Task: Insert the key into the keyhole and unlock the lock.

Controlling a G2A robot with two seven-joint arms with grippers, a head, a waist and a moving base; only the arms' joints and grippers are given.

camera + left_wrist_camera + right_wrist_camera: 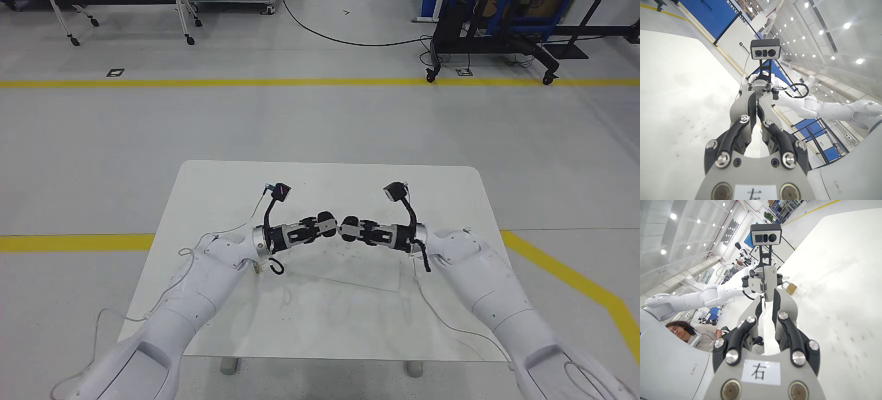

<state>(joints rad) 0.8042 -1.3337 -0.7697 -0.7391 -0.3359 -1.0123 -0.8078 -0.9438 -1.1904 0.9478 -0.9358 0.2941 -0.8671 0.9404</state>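
Over the middle of the white table (420, 190) my two grippers meet tip to tip. My left gripper (755, 98) is shut on a thin silver key (764, 301), which sticks out of its fingertips edge-on. My right gripper (767, 298) is open, with one finger on each side of the key's free end, and I cannot tell whether it touches. A brass padlock (790, 288) with a silver shackle lies on the table just beyond the left gripper (762, 287). In the top view the left gripper (333, 224) and right gripper (347, 226) hide the key.
The table's far edge (330, 166) and its side edges are well away from both grippers. Each wrist carries a camera on a black stalk (272, 205) that rises above the arm. Yellow floor lines (300, 82) run behind the table.
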